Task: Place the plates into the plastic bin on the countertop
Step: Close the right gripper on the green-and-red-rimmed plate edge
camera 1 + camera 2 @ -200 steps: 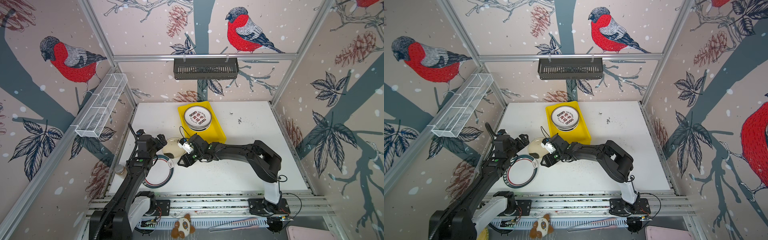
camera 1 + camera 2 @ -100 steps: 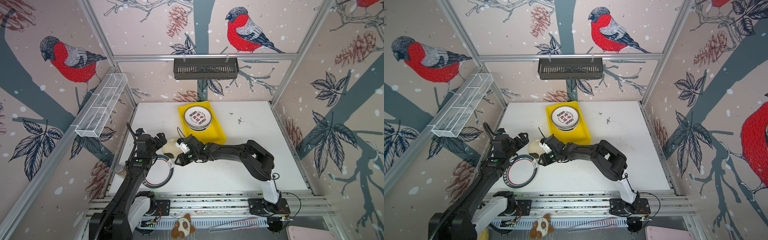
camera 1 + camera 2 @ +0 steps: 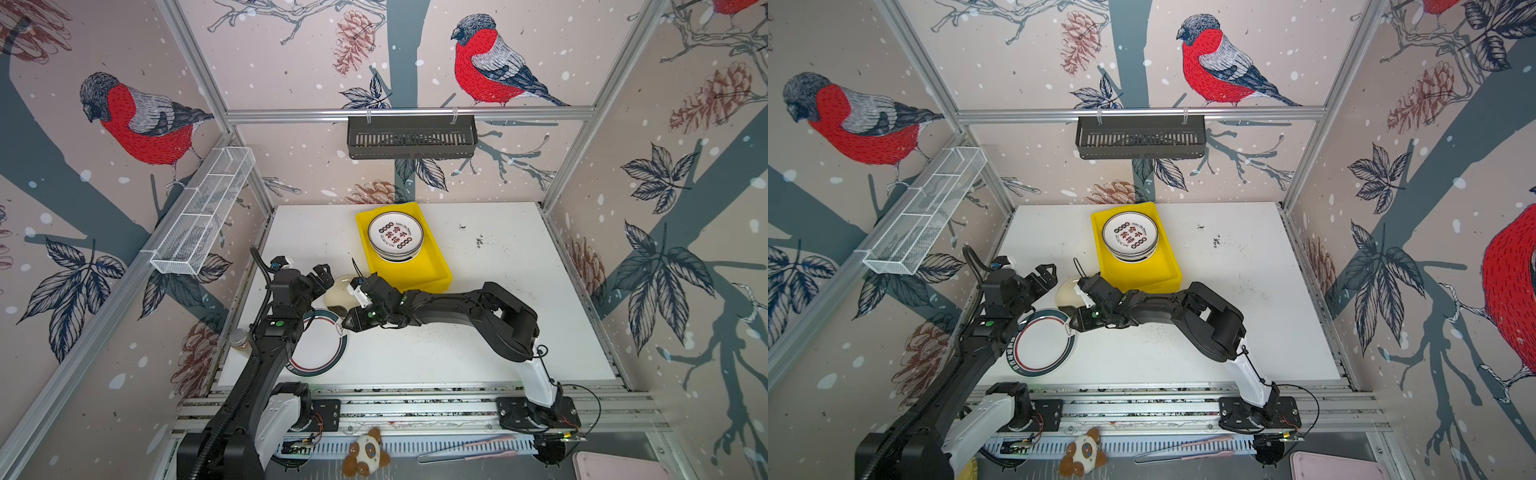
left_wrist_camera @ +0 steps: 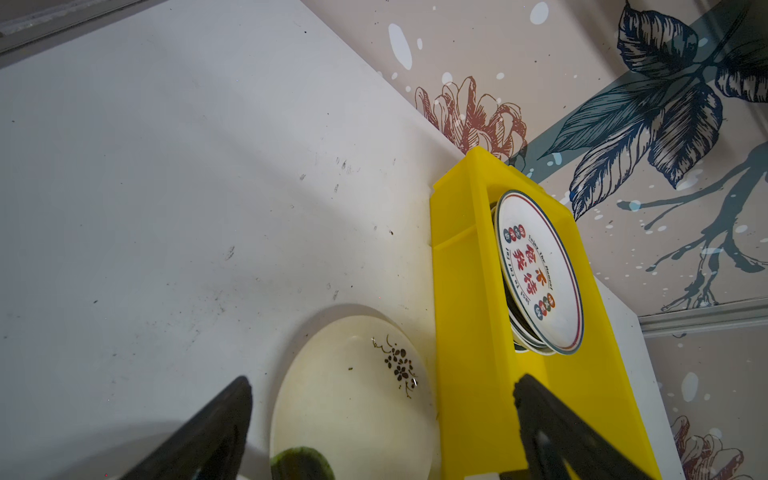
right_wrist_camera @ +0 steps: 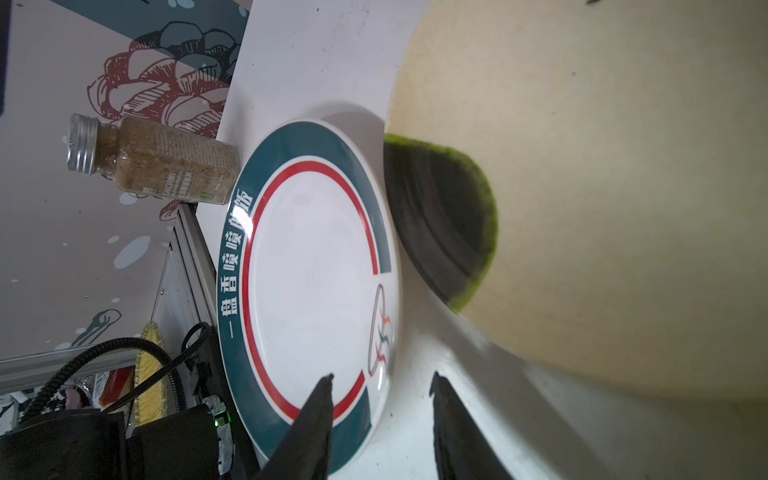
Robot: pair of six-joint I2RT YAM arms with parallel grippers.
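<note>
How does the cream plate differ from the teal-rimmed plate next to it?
The cream plate has only a small dark flower sprig and a dark, green-edged patch; the teal-rimmed plate is white with a teal band and red ring. The cream plate lies beside the yellow bin; the teal-rimmed plate lies nearer the robot. The right claw straddles the teal-rimmed plate's rim, not the cream plate's. Both are round and outside the bin.

The right claw (image 5: 381, 378) slides from the cream floral round plate (image 3: 336, 291) to straddle the rim of the white, teal-and-red-banded round plate (image 3: 318, 353).
</note>
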